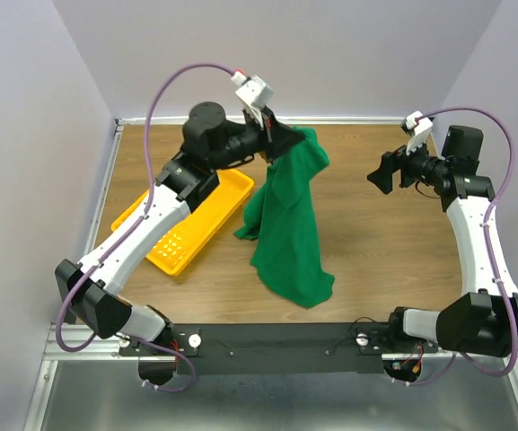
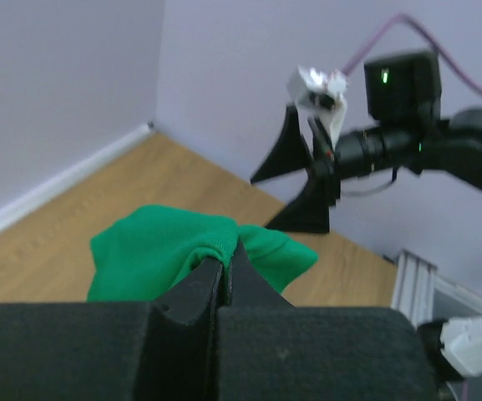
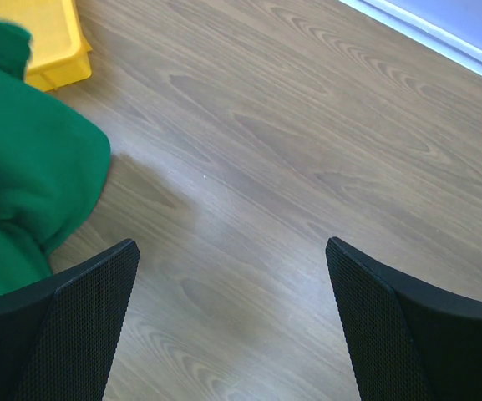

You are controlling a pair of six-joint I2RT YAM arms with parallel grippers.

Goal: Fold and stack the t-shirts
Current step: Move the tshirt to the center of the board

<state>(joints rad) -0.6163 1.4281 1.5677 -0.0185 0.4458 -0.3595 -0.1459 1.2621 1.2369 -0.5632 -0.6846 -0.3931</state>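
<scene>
**Top view.** My left arm reaches across the yellow tray to the far middle of the wooden surface. My left jaws are raised above the surface and closed tight on a bunched edge of the green t-shirt. The t-shirt hangs from that grip in one long drape, widening toward the near side. Its lower end appears to rest on the surface, though the angle leaves this uncertain. Its left edge lies just beside the near right corner of the tray. My right arm stands at the right side. My right jaws point toward the t-shirt, well apart from it, spread wide and holding nothing.

**Left wrist view.** The two black fingers meet with no gap, and a fold of green cloth is pinched between their tips. The cloth bulges out beyond them. Across the surface, my right jaws show open in front of the lilac wall.

**Right wrist view.** The two mesh-faced pads stand far apart with bare wood between them. The green cloth fills the left edge of the view, close beside the left pad. A corner of the tray shows at the top left.
</scene>
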